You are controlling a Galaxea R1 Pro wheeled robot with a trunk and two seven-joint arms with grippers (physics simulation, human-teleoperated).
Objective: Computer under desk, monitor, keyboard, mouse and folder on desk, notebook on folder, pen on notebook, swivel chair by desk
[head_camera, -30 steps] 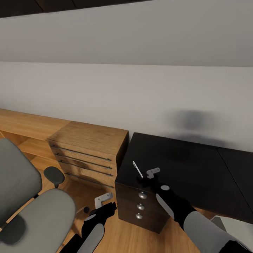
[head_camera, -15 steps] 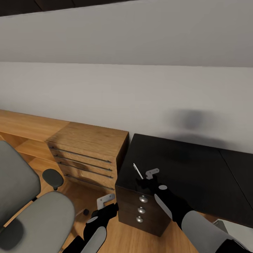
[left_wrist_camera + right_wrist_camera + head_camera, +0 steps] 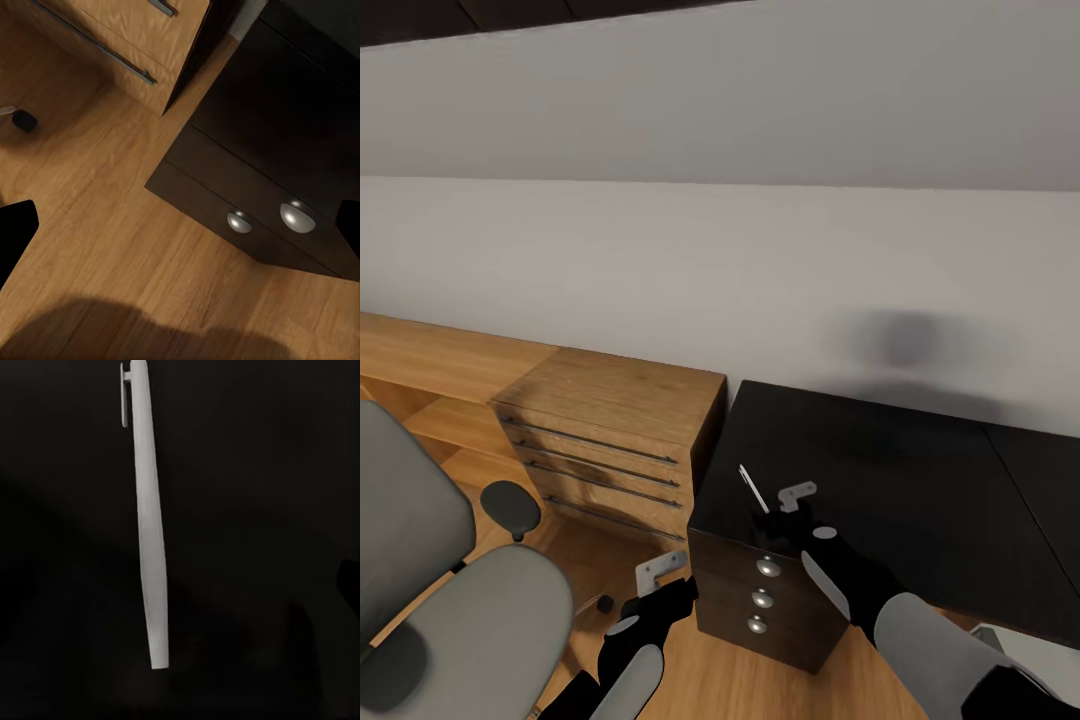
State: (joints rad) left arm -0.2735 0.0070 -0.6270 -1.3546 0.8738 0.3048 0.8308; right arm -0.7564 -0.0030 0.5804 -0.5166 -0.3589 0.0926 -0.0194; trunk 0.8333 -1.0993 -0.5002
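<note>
Right tool (image 3: 775,508) hovers beside slim white pen (image 3: 148,521).

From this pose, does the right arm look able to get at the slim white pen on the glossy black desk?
Probably yes: the right gripper hovers beside the slim white pen on the black desk, nothing between them.

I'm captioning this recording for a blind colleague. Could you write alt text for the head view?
The right end effector hovers over the near corner of the glossy black desk, beside a slim white pen. The left end effector hangs above the wood floor, between a grey swivel chair and the desk's drawers.
</note>
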